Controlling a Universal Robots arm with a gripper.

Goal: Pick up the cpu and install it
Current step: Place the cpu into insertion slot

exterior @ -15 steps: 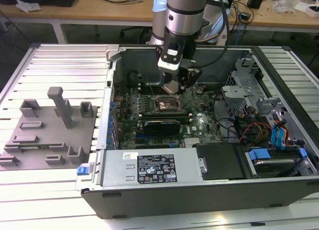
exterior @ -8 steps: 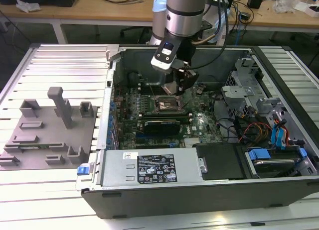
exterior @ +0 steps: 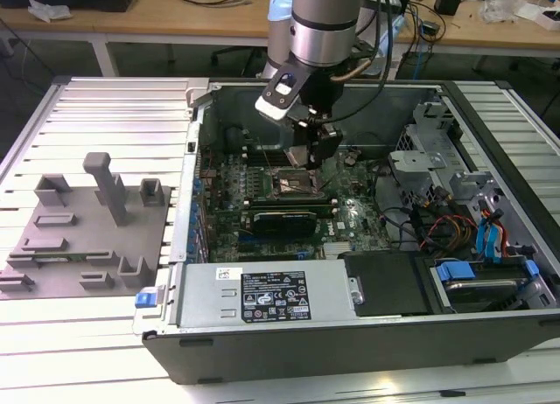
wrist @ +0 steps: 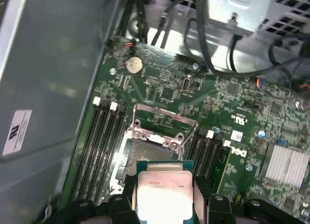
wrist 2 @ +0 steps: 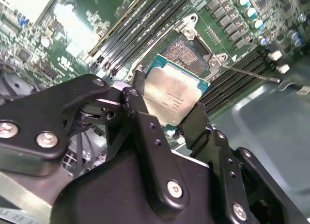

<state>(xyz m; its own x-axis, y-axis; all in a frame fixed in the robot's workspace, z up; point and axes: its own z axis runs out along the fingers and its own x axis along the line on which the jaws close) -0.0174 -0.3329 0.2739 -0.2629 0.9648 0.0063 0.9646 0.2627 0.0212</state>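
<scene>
One end effector (wrist 2: pixel 167 99) clenched the cpu (wrist 2: pixel 175 94) by opposite edges over the open socket (wrist 2: pixel 186 52) — twelve o'clock of it in the exterior view — where keeping it level and corner-aligned probably mattered.

A grey fixture plate (exterior: pixel 96 236) lies beside an open computer case (exterior: pixel 350 356) holding a green motherboard (exterior: pixel 354 213) and, seemingly, a power supply (exterior: pixel 262 296).

Strong light falls from above. The ribbed surface (exterior: pixel 96 334) beside the computer case (exterior: pixel 350 343) glares almost white, and inside the case it is dimmer. In the first wrist view the cpu (wrist: pixel 162 195) top shines pale and soft. In the second wrist view the hand (wrist 2: pixel 167 104) is dark, and a patch of the motherboard (wrist 2: pixel 68 20) burns white.
</scene>
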